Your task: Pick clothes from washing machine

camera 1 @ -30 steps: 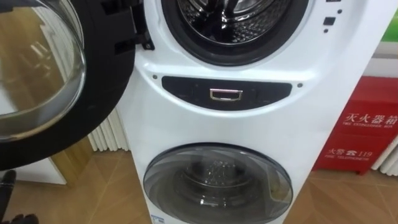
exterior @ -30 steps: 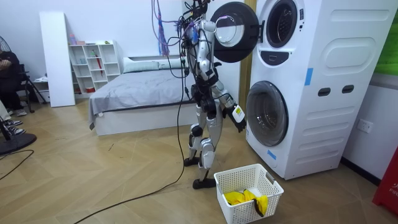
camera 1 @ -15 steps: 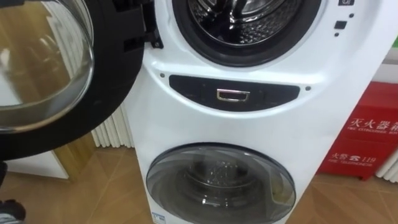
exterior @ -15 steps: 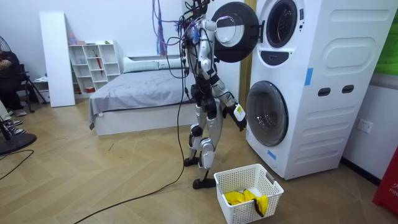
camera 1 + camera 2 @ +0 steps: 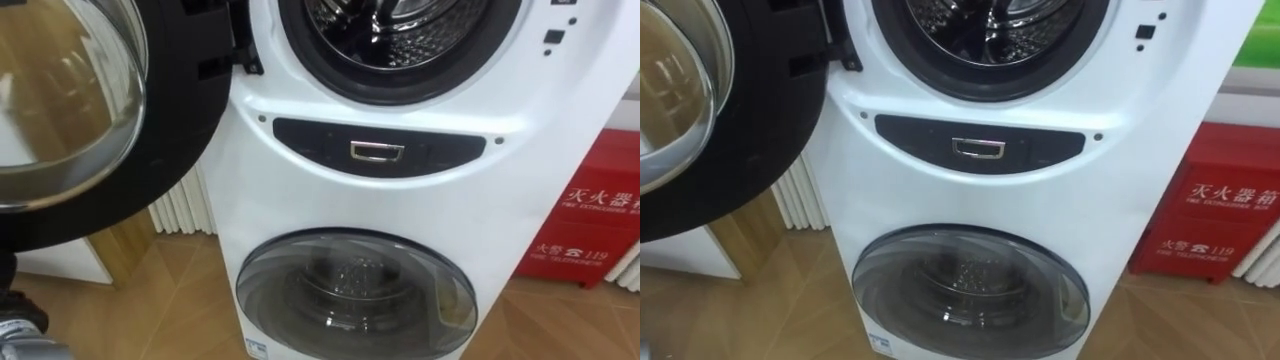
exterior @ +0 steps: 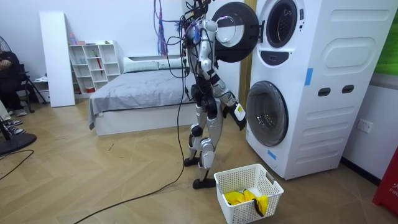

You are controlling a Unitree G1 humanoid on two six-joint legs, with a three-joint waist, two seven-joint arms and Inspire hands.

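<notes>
Clothes (image 6: 245, 198), yellow, lie in white basket (image 6: 239, 169) on floor by robot's feet. Upper washing machine door (image 5: 170, 120) hangs open. Hand (image 6: 238, 114) low near lower door (image 5: 355, 295); fingers' state can't tell.

Both eye views look close and slightly downward from the robot's head at the front of the stacked washing machine (image 5: 300, 200), sharing its open upper door (image 5: 60, 110) and closed lower door (image 5: 355, 295), while the room view stands well off, facing robot and machine side-on.
</notes>
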